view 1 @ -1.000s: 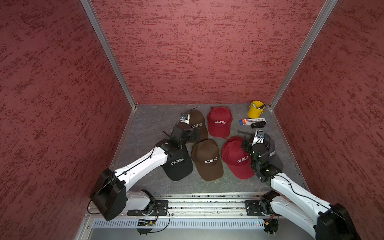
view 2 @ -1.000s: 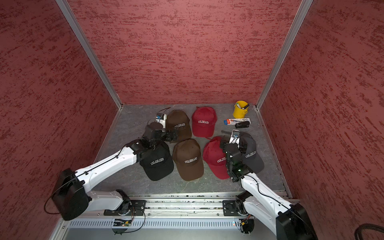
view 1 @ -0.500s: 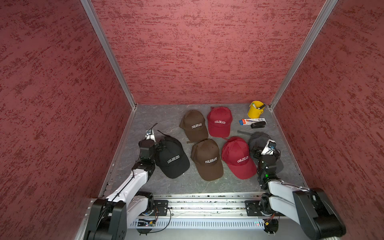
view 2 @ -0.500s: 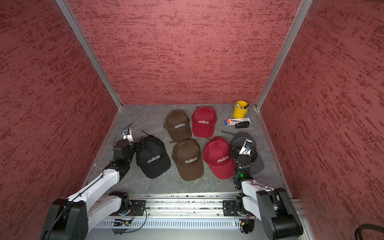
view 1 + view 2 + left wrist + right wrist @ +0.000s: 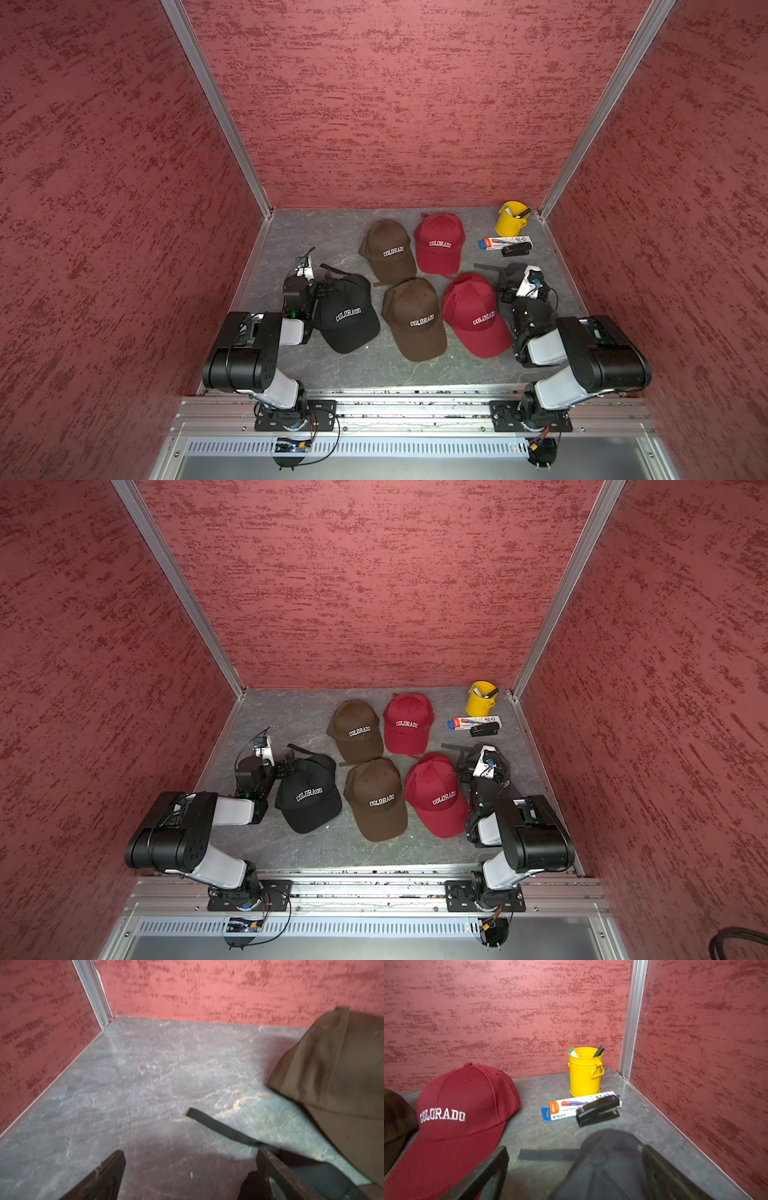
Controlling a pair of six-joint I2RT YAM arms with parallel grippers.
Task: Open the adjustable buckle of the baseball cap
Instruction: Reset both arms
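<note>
Six "COLORADO" caps lie on the grey floor. The black cap point(image 5: 347, 316) sits at the left, and its black strap point(image 5: 218, 1128) trails loose on the floor. My left gripper point(image 5: 326, 286) point(image 5: 190, 1153) is open at that cap's back edge, with the strap's loose end just ahead of its fingers. The grey cap point(image 5: 512, 269) point(image 5: 608, 1165) lies at the right, mostly under my right arm, and its strap point(image 5: 548, 1154) lies flat beside it. My right gripper point(image 5: 505, 286) point(image 5: 574, 1148) is open, its fingers either side of the grey cap's crown. I cannot make out a buckle.
Two brown caps point(image 5: 388, 249) point(image 5: 415, 318) and two red caps point(image 5: 440, 243) point(image 5: 473, 313) fill the middle. A yellow bucket point(image 5: 584, 1072) with markers, a pen pack point(image 5: 571, 1107) and a black stapler point(image 5: 598, 1110) sit in the back right corner. Red walls enclose three sides.
The left arm has drawn back from over the caps, and both arms have folded toward the front rail. Both grippers stayed open. The caps have barely shifted.
</note>
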